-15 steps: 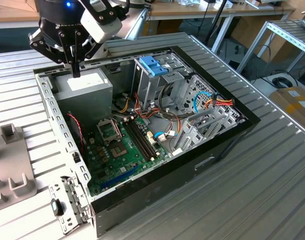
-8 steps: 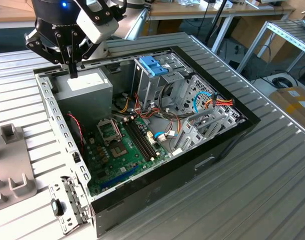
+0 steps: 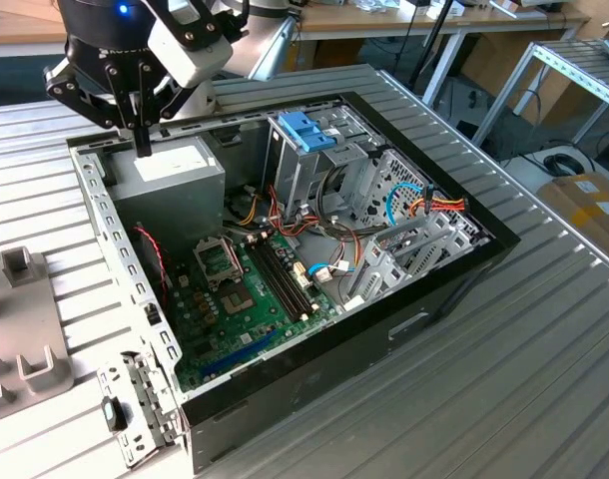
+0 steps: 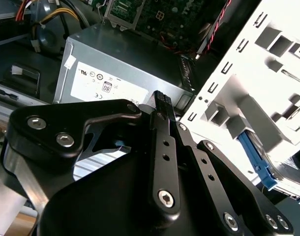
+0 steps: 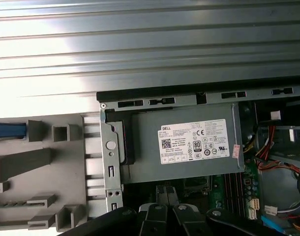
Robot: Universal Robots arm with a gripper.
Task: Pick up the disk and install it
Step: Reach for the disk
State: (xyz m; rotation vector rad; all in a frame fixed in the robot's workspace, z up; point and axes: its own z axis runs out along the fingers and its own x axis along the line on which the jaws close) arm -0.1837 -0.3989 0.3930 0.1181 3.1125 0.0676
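Note:
My gripper (image 3: 143, 143) hangs over the grey power-supply box (image 3: 172, 172) at the back corner of the open computer case (image 3: 285, 249). Its fingers are shut together with nothing between them; in both wrist views the fingertips (image 4: 161, 98) (image 5: 165, 191) show beside the box's white label (image 5: 198, 141). Beside the case, on the exterior view's left, a grey fixture (image 5: 46, 162) holds a blue-edged piece (image 5: 7, 130), apparently the disk's frame, which is cut off by the picture's edge. A blue strip (image 4: 255, 160) also shows beyond the case's white side flange (image 4: 248, 93).
The case holds a green motherboard (image 3: 250, 299), bundled cables (image 3: 424, 205) and a metal drive cage (image 3: 324, 170) topped by a blue plastic handle (image 3: 306, 130). The case rests on a ribbed metal table (image 3: 504, 359). A small bracket (image 3: 135, 404) lies at the case's near corner.

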